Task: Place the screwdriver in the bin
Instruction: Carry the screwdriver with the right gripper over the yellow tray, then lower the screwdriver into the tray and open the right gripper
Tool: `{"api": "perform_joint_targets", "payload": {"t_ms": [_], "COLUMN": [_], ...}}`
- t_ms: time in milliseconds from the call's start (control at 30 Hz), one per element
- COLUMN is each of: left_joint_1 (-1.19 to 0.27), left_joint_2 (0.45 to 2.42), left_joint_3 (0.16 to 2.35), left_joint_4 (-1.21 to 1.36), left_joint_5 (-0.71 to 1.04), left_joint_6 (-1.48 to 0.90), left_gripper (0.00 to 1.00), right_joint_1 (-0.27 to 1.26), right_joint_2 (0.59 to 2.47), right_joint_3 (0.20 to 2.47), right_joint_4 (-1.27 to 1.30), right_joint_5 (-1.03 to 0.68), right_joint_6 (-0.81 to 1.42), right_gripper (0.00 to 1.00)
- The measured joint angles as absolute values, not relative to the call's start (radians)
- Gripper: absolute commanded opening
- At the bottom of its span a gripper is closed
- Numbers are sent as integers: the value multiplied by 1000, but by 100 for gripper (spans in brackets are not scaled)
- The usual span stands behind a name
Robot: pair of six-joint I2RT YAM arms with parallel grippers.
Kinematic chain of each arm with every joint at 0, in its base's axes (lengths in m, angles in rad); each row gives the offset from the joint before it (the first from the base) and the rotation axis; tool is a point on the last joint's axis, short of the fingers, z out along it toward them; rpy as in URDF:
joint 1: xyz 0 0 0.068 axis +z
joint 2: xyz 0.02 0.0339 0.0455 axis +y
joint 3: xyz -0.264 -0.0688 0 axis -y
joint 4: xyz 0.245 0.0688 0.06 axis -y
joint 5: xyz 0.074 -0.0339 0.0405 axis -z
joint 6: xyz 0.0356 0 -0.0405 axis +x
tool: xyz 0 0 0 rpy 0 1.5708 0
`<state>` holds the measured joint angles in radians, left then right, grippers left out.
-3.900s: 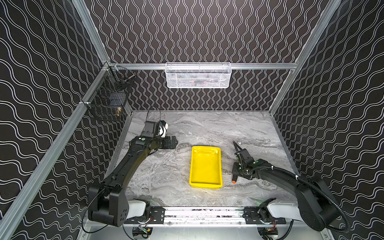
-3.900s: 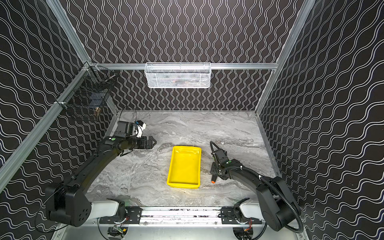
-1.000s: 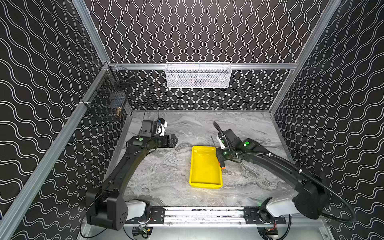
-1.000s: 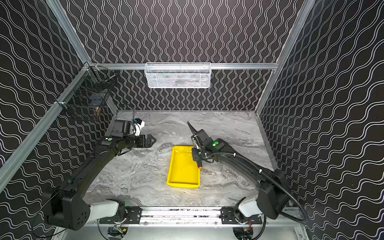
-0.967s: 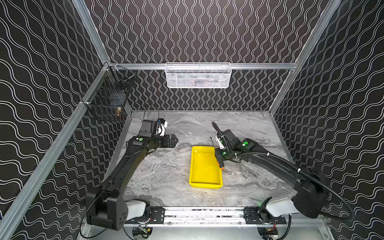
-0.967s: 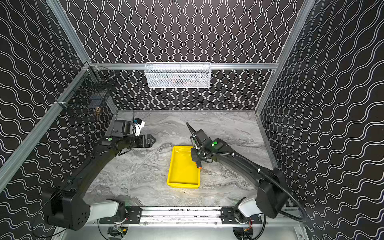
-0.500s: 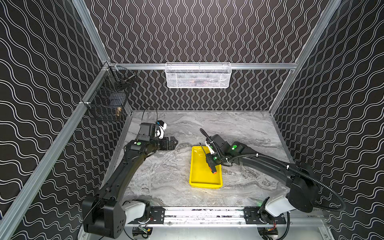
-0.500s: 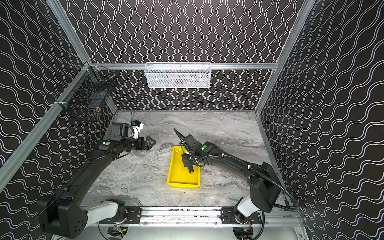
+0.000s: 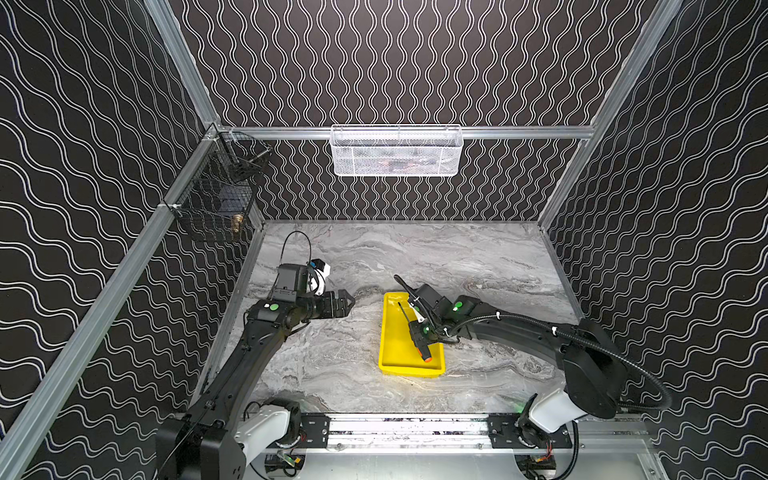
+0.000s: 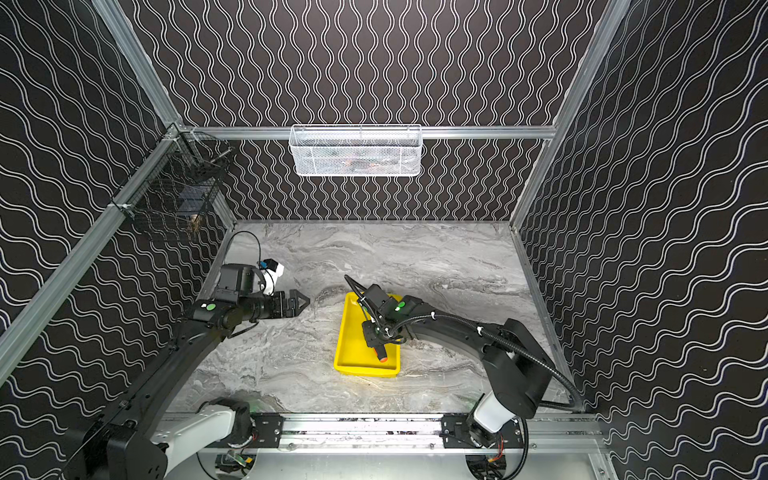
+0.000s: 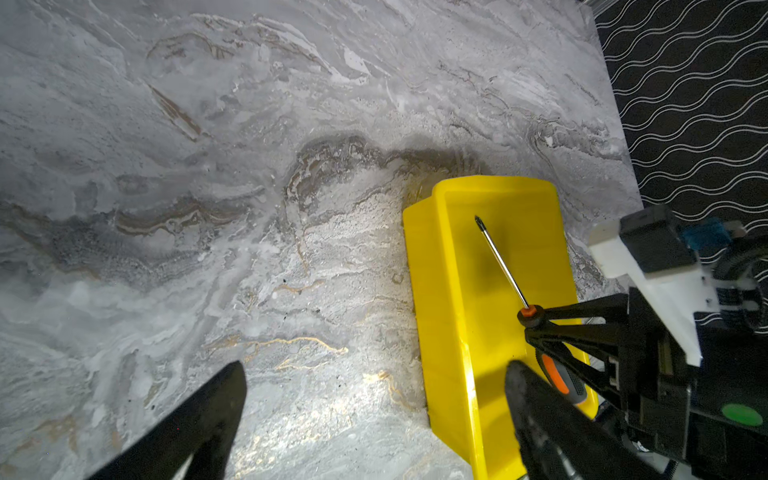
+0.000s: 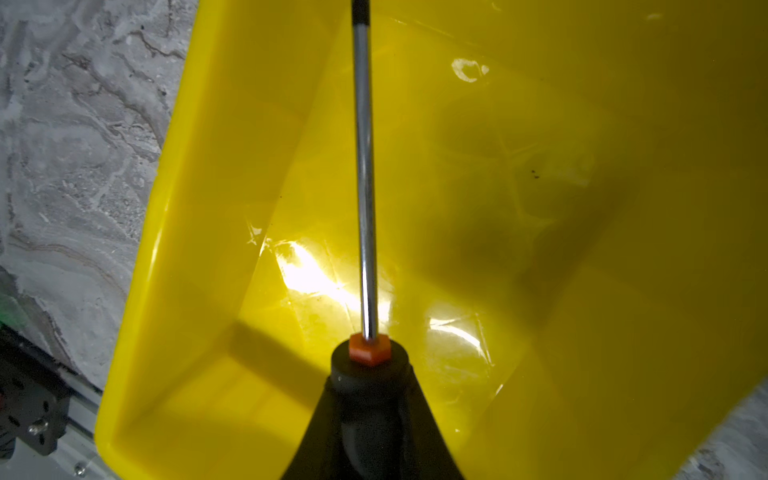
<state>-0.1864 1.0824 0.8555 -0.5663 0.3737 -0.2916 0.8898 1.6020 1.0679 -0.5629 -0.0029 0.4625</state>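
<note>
My right hand (image 9: pixel 417 332) is clamping the slim black-handled screwdriver (image 12: pixel 365 187) over the yellow plastic bin (image 9: pixel 392 353). I am aiming for a low, level release.

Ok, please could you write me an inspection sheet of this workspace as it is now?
Surface: grey marble table, no spill seen.
Job's things: screwdriver held over the yellow bin, shaft along it.
Clutter: nothing seen.
Grippers: right gripper shut on screwdriver handle; left gripper open, empty, beside the bin.
Cables: black hose along right arm; wire loop behind left gripper.
Surroundings: white basket at the back, black basket at the left, wavy walls.
</note>
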Motion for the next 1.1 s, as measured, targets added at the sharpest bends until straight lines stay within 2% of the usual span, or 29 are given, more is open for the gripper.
{"api": "perform_joint_targets", "payload": {"t_ms": [767,1100], "left_joint_1": [-186,-186], "left_joint_2": [1094,1092], "left_joint_3": [838,838], "left_joint_4": [-564,-564], "left_joint_5": [352,343], "left_joint_6": [-282,-282], "left_gripper": [99,99], "right_joint_1": [888,881], "right_joint_2": [1760,1771], "right_joint_3": [1066,1060], "right_joint_4": [-472,-458], "right_joint_5": [41,42], "right_joint_6": [463,463], "right_gripper": [11,20]}}
